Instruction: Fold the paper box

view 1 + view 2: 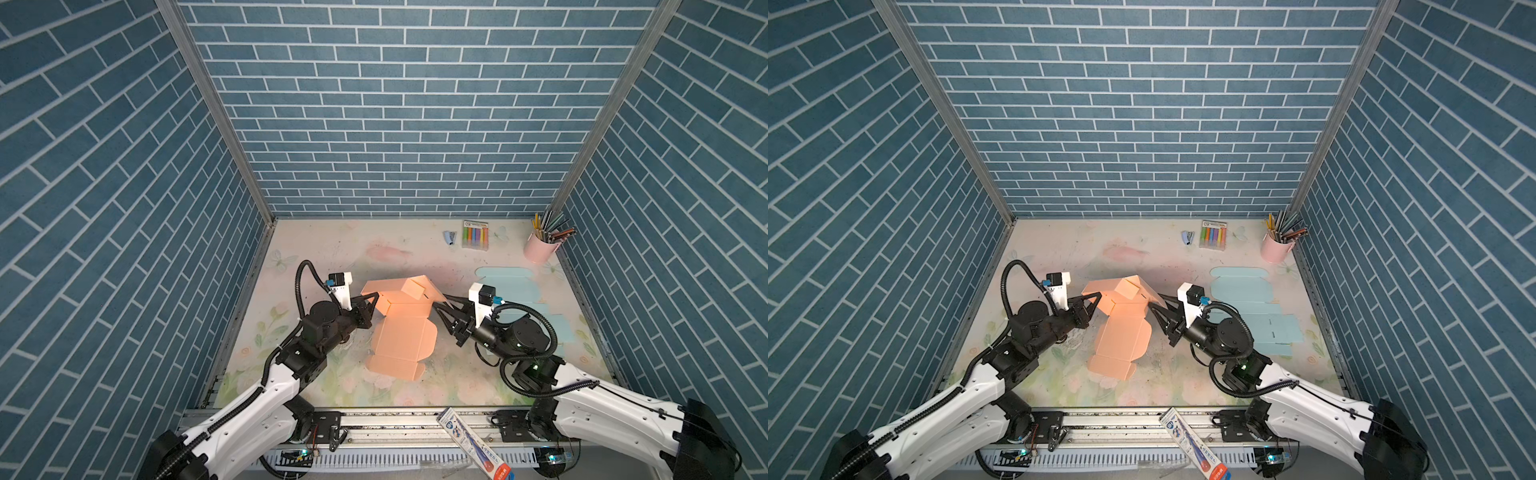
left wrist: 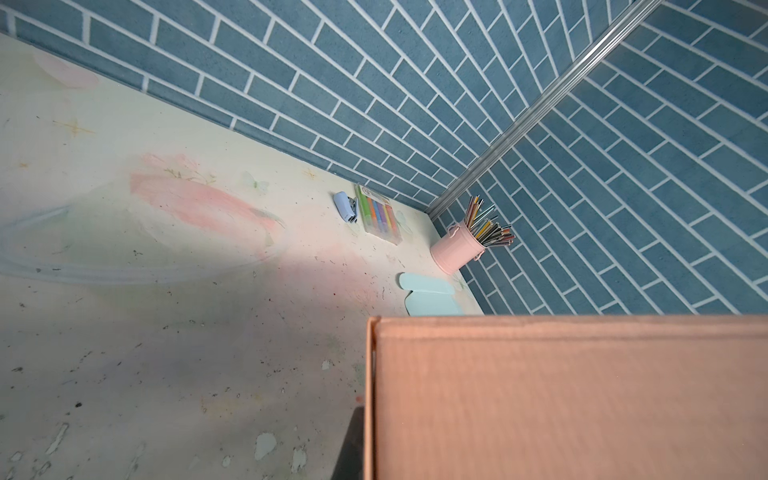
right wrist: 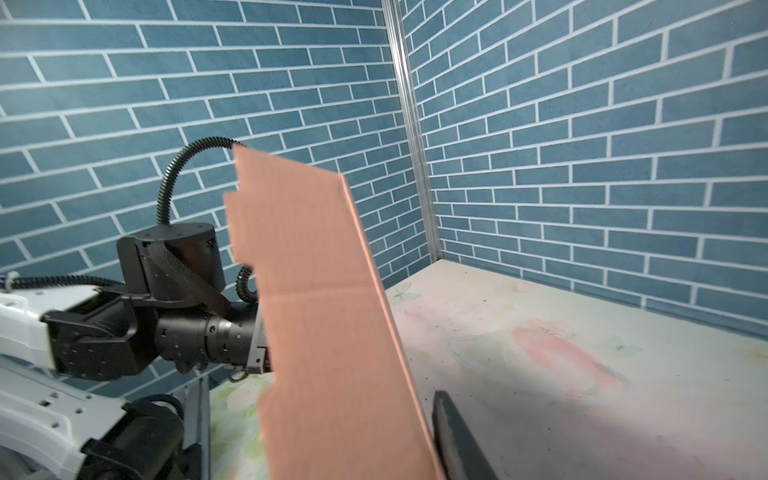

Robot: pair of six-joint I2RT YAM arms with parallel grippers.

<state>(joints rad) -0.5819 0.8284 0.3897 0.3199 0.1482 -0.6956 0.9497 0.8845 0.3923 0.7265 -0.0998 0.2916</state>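
1. Workpiece: peach corrugated-cardboard box blank is held up above the middle of the floral-printed tabletop, between the two arms. All of it is off the table and its near panels hang toward the front.
2. Left gripper: jaws pressed together, pinching the box's left wall.
3. Right gripper: jaws stand apart, astride the edge of the raised right flap.
4. Lettering: clear pack of coloured markers and long printed carton on the front rail both bear print, too small to read.
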